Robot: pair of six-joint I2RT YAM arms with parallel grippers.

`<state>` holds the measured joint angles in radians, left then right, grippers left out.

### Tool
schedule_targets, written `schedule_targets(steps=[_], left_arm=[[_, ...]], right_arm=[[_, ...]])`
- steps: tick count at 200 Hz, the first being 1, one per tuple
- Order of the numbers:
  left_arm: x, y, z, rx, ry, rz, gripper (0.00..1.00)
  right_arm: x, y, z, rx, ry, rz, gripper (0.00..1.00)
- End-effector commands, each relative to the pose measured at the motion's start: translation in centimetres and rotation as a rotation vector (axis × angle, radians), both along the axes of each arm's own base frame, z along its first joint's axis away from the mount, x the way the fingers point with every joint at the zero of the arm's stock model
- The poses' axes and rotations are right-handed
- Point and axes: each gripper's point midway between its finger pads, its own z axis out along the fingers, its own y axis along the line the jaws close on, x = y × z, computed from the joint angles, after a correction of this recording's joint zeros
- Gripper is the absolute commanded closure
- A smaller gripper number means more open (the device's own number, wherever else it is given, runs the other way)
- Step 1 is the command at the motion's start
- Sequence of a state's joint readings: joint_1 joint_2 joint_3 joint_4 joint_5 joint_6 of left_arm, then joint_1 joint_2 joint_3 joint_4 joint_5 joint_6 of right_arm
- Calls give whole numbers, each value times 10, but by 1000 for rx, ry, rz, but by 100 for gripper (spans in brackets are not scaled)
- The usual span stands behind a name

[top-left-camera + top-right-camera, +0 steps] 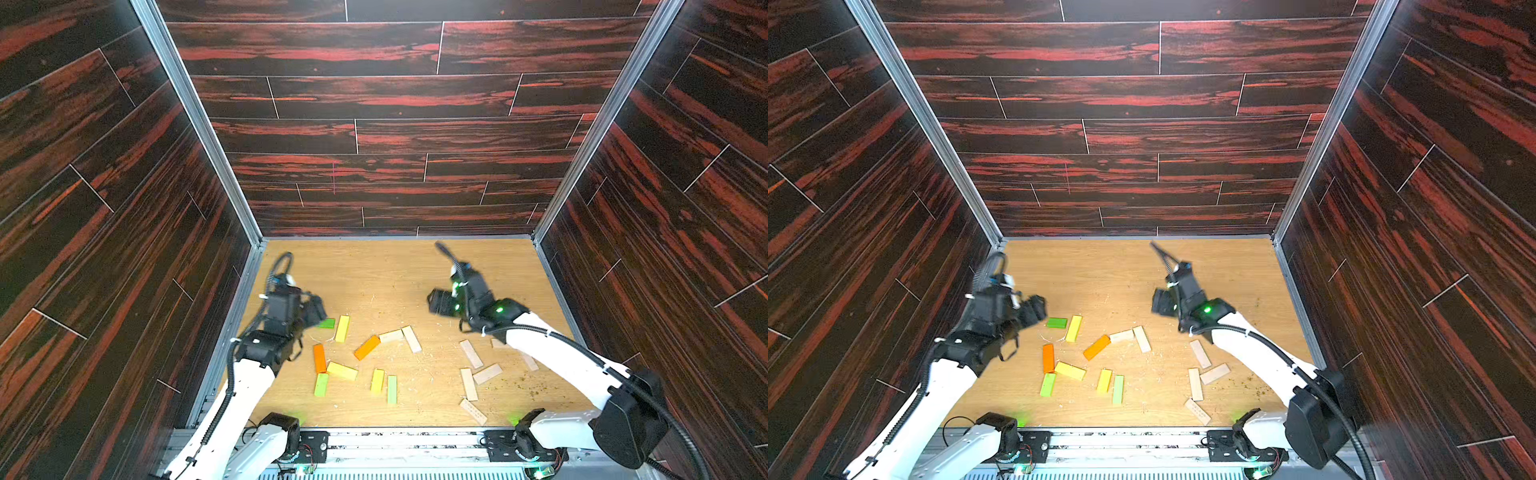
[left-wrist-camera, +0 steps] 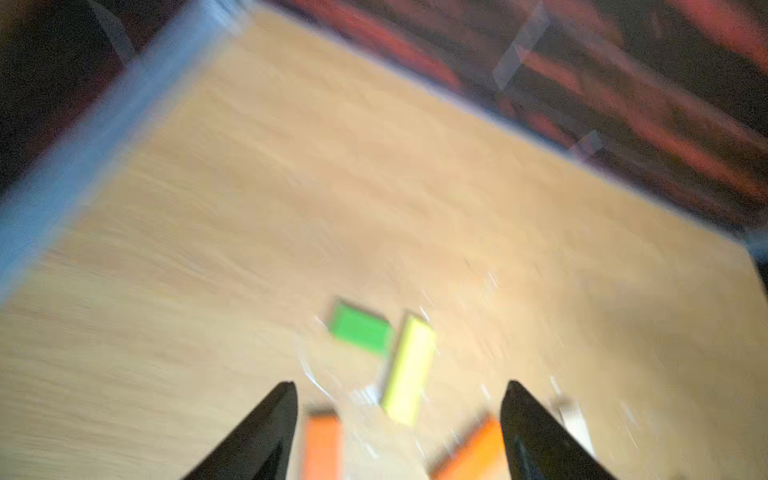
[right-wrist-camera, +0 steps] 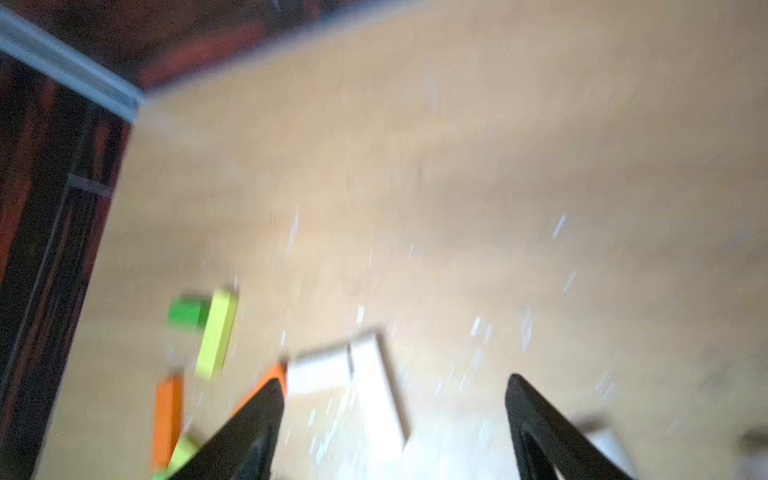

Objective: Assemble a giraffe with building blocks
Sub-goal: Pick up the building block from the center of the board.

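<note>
Both arms above loose building blocks, no giraffe begun.

We find the building blocks (image 1: 367, 347) flat on the near half of the table (image 1: 374, 270), painted ones left and pale blocks (image 1: 471, 353) right, so each arm, we judge, reaches its own share. Our left gripper (image 2: 400, 383) hovers beside the green block (image 1: 326, 323) and our right gripper (image 3: 395, 378) hovers off to the right. Both have jaws wide apart and empty, ready for a first pick.

Both top views are sharp and moderately bright, with wide-angle stretching toward the edges. Both wrist views are heavily motion-blurred, smearing the building blocks (image 2: 409, 370) and pale tabletop (image 2: 291, 187).
</note>
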<state>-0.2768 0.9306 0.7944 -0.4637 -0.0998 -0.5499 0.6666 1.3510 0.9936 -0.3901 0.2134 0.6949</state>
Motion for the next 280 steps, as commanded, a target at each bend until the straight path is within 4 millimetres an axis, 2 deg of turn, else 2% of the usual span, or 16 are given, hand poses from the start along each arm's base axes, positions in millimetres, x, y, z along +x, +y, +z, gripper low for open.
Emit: schedule_targets(steps=[1, 12, 32, 75, 110, 125, 138, 208, 244, 280], left_arm=[[-10, -29, -19, -56, 85, -69, 18], [-11, -42, -25, -63, 109, -100, 16], [-10, -66, -32, -70, 123, -153, 4], [-12, -107, -37, -73, 134, -242, 4], [-16, -127, -43, -62, 158, -294, 4], [-17, -131, -47, -60, 169, -305, 3], [-18, -133, -49, -59, 175, -307, 3], [-24, -134, -56, -63, 197, -313, 3], [-24, -137, -59, -64, 209, -323, 3], [-25, -142, -63, -62, 223, -342, 3]], right_arm=[[-27, -3, -31, 46, 164, -55, 15], [-32, -10, -38, 33, 187, -76, 14], [-41, -27, -47, -24, 213, -117, 12], [-56, -72, -62, 16, 319, -233, 11], [-64, -104, -63, 64, 383, -339, 11], [-62, -105, -62, 74, 394, -358, 11], [-60, -98, -62, 103, 413, -351, 11], [-60, -77, -84, 150, 509, -353, 11], [-65, -94, -92, 55, 525, -402, 10], [-81, -103, -99, 15, 577, -433, 9]])
